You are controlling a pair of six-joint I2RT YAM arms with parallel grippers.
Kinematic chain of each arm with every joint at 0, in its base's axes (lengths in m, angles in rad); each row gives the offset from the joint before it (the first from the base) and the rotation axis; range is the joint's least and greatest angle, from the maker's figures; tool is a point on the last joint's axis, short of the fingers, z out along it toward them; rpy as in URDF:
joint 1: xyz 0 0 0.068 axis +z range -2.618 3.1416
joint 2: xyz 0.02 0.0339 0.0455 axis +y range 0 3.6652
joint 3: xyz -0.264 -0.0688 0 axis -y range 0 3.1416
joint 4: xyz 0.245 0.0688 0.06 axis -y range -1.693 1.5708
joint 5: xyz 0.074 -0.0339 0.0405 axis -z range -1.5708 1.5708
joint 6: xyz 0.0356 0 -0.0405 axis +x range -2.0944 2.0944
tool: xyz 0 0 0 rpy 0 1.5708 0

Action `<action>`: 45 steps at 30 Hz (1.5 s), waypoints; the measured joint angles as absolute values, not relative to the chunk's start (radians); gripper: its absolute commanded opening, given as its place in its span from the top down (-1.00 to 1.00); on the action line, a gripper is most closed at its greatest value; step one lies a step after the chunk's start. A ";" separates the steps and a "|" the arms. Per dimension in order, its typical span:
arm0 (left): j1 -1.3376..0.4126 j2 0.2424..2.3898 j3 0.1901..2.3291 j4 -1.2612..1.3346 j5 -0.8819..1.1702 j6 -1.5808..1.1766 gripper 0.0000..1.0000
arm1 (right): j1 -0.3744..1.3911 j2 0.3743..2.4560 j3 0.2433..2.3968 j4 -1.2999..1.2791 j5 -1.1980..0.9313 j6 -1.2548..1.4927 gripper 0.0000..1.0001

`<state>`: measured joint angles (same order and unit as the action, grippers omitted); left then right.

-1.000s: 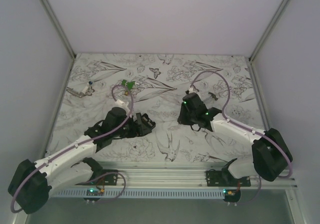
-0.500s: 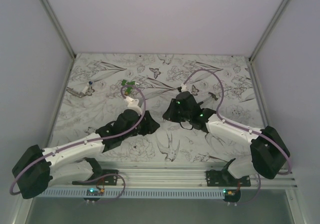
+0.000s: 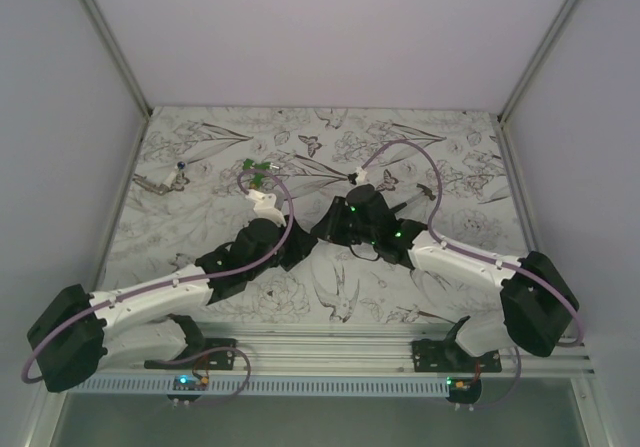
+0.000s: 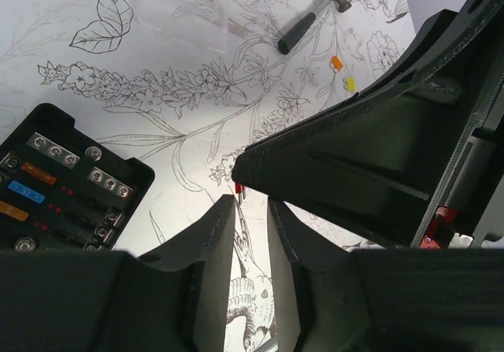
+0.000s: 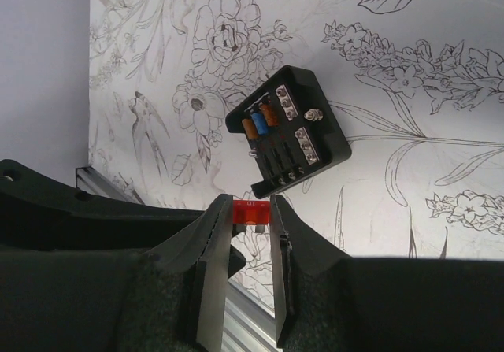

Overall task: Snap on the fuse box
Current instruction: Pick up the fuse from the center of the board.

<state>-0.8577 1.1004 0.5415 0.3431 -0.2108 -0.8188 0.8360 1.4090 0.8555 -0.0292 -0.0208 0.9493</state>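
Note:
The fuse box [image 5: 287, 131] is a black square box lying open on the flowered table, with orange and blue fuses in its slots; it also shows as the fuse box [image 4: 63, 187] at the left of the left wrist view. My right gripper [image 5: 250, 201] is shut on a small red fuse [image 5: 252, 212], hovering just short of the box. My left gripper [image 4: 250, 202] stands to the right of the box, its jaws a narrow gap apart with the red fuse at their tips. In the top view the left gripper [image 3: 300, 247] and right gripper [image 3: 326, 229] nearly meet and hide the box.
A small hammer [image 4: 315, 13] lies farther back, with loose orange [image 4: 336, 62] and yellow [image 4: 350, 83] fuses near it. A green piece [image 3: 255, 170] and a small metal tool [image 3: 160, 181] lie at the back left. The aluminium rail [image 3: 330, 342] runs along the near edge.
My left arm has swung right and its jaws have narrowed from wide open. The right gripper has moved left toward it, still holding the red fuse.

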 measured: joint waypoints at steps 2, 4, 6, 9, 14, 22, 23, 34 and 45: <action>-0.859 1.101 0.542 0.344 -0.216 -0.818 0.53 | 0.839 1.411 0.855 -0.020 -0.022 0.958 0.43; -0.859 1.102 0.543 0.343 -0.221 -0.818 0.57 | 0.842 1.413 0.855 -0.009 -0.024 0.962 0.43; -0.860 1.105 0.543 0.343 -0.231 -0.818 0.60 | 0.842 1.414 0.855 -0.005 -0.024 0.963 0.43; -0.862 1.110 0.544 0.343 -0.241 -0.818 0.67 | 0.843 1.420 0.855 -0.002 -0.022 0.966 0.43; -0.864 1.112 0.544 0.340 -0.258 -0.818 0.95 | 0.848 1.425 0.855 0.004 -0.014 0.974 0.43; -0.864 1.112 0.544 0.337 -0.276 -0.818 1.00 | 0.854 1.427 0.852 0.020 -0.002 0.981 0.42; -0.864 1.112 0.544 0.336 -0.276 -0.818 1.00 | 0.854 1.427 0.851 0.022 -0.001 0.982 0.38; -0.830 1.060 0.526 0.339 -0.201 -0.704 1.00 | 0.867 1.366 0.800 0.068 0.009 0.947 -0.16; -0.635 0.924 0.498 0.343 0.178 -0.579 1.00 | 0.778 1.101 0.659 0.207 -0.197 0.622 -0.16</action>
<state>-0.6346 0.9237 0.4980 0.3428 0.1780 -0.5785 0.7780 1.1011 0.6586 0.2073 -0.1967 0.6216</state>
